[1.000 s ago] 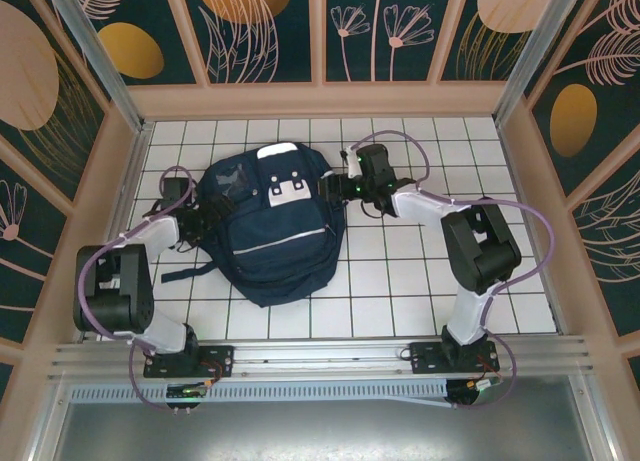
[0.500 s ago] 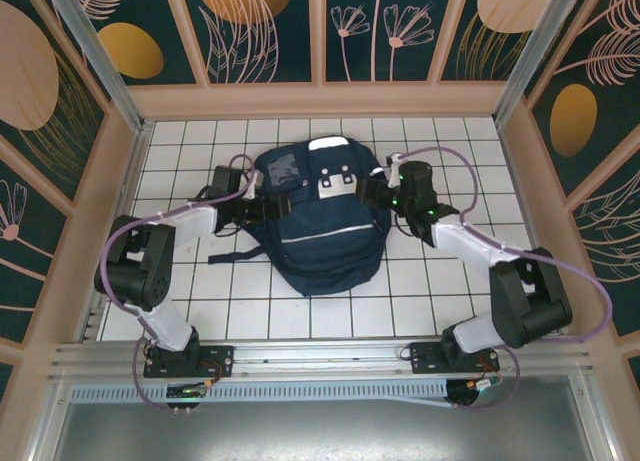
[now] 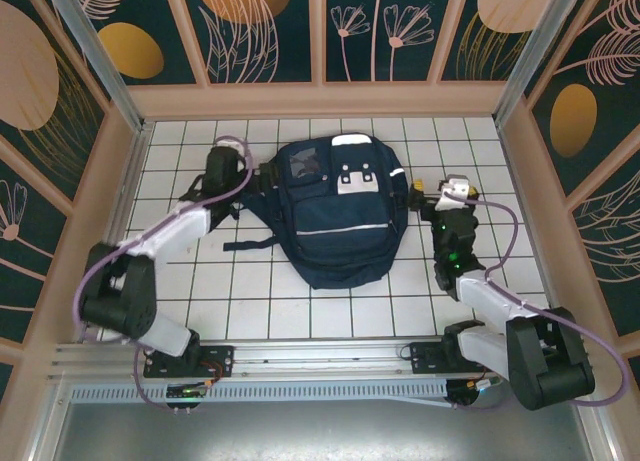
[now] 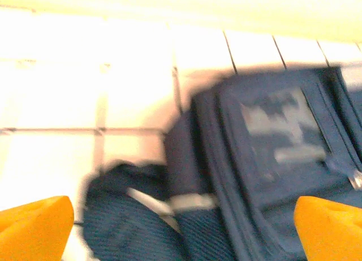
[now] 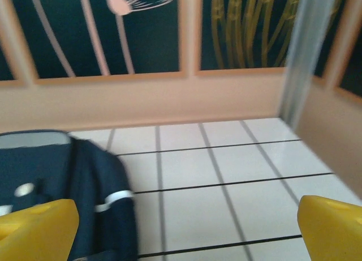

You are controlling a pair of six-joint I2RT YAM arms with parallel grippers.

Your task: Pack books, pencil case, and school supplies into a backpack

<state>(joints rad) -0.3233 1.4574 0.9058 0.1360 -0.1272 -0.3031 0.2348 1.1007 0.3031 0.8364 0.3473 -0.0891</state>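
The backpack (image 3: 340,221) is laid flat in the middle of the table (image 3: 250,291), front pockets up. The left gripper (image 4: 182,227) is held wide and empty just beside its far-left corner, and the right gripper (image 5: 185,226), equally wide and empty, is turned toward the back wall (image 5: 141,102) off its right side. If the bag is pulled from one side alone, it is likely to be dragged or twisted across the smooth surface rather than opened, and the loose strap (image 3: 245,246) could be snagged.

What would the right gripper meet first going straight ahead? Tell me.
Likely nothing close: the right gripper points over bare tiles toward the back wall, with the backpack off to its left. The wall would probably come first; depth is unclear.
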